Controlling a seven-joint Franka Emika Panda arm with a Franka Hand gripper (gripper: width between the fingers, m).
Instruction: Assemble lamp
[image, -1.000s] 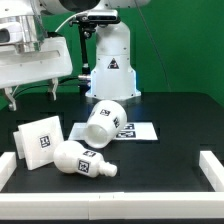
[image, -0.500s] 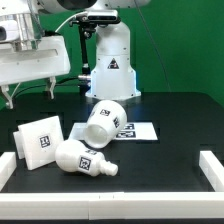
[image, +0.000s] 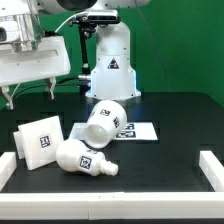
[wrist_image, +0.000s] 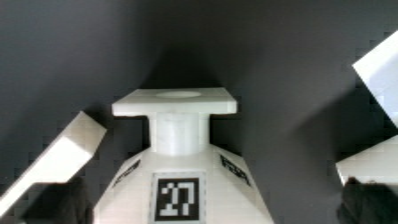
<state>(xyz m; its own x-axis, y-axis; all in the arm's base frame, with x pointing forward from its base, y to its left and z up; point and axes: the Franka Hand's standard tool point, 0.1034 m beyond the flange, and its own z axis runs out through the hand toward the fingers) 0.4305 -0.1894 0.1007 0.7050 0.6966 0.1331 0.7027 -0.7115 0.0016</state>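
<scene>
The lamp's three white tagged parts lie loose on the black table. The flat square base (image: 38, 141) stands tilted at the exterior view's left. The rounded bulb (image: 80, 160) lies on its side in front of it, neck toward the exterior view's right. The tapered shade (image: 105, 122) lies on its side partly on the marker board (image: 138, 131). My gripper (image: 32, 93) hangs high at the exterior view's upper left, open and empty, well above the parts. In the wrist view the base (wrist_image: 178, 150) fills the middle between my fingers (wrist_image: 365, 195), and other white edges show beside it.
The tall white robot pedestal (image: 110, 65) with a triangle sticker stands at the back behind the shade. Low white rails border the table at the exterior view's left (image: 7, 170), right (image: 211, 166) and front (image: 110, 206).
</scene>
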